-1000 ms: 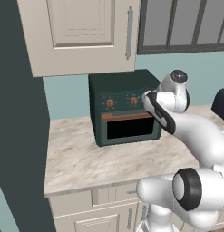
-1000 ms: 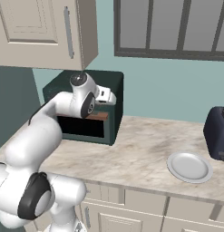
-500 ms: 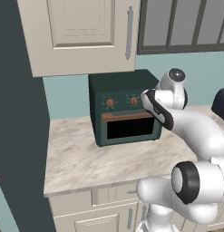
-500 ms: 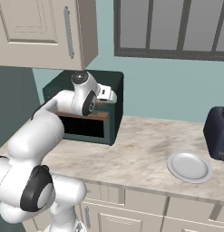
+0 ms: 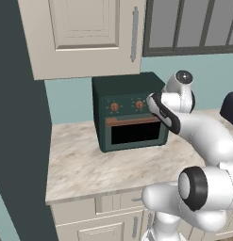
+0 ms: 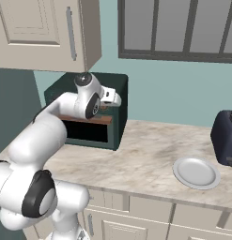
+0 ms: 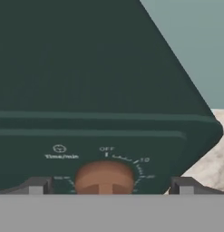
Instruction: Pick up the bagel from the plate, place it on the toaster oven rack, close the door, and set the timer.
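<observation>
The dark green toaster oven [image 5: 129, 110] stands on the counter with its door [image 5: 137, 133] shut and the copper handle [image 5: 132, 121] along the top of the door. My gripper [image 7: 109, 186] is open right in front of the oven's control panel. Its fingertips [image 7: 38, 186] stand wide apart on either side of the orange timer knob [image 7: 104, 177], which is marked OFF above. In the left base view the hand [image 5: 160, 110] is at the right knob. The white plate [image 6: 196, 172] lies bare on the counter to the right. The bagel and the toaster oven rack are hidden.
A black toaster [image 6: 225, 138] stands at the counter's right end beside the plate. Cream wall cabinets [image 5: 89, 33] hang above the oven. A second orange knob [image 5: 114, 107] sits to the left on the panel. The marble counter [image 6: 145, 159] is open between oven and plate.
The hand has shifted only slightly at the oven's control panel. The jaws stay open and the door stays shut.
</observation>
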### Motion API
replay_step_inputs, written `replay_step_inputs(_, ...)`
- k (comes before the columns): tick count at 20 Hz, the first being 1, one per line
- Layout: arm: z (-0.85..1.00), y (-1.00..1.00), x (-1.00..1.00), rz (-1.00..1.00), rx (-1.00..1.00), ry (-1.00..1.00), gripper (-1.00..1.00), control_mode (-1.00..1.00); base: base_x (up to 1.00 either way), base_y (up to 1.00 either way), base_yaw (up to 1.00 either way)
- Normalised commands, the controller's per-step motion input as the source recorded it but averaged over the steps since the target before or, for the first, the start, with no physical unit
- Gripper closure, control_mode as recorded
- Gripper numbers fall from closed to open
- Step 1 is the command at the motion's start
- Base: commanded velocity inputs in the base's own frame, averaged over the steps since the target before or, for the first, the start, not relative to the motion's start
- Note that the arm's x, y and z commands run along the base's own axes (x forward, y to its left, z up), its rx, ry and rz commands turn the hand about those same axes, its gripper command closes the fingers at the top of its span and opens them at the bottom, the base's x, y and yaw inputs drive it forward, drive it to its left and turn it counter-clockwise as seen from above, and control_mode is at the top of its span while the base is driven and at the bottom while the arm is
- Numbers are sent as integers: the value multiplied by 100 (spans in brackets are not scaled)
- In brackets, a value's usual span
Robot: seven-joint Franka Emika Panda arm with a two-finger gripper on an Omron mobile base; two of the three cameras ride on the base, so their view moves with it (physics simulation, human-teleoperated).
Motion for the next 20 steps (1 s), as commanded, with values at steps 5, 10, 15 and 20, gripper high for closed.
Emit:
replay_step_inputs(5, -16, 0, 33, 0, 2, 10, -100, -100, 0, 0, 0)
replay_step_inputs(10, -29, 0, 29, 0, 3, 11, -100, -100, 0, 0, 0)
replay_step_inputs(15, -46, 0, 13, 0, 3, 11, -100, -100, 0, 0, 0)
replay_step_inputs(20, -54, 0, 9, 0, 1, 8, 100, -100, 0, 0, 0)
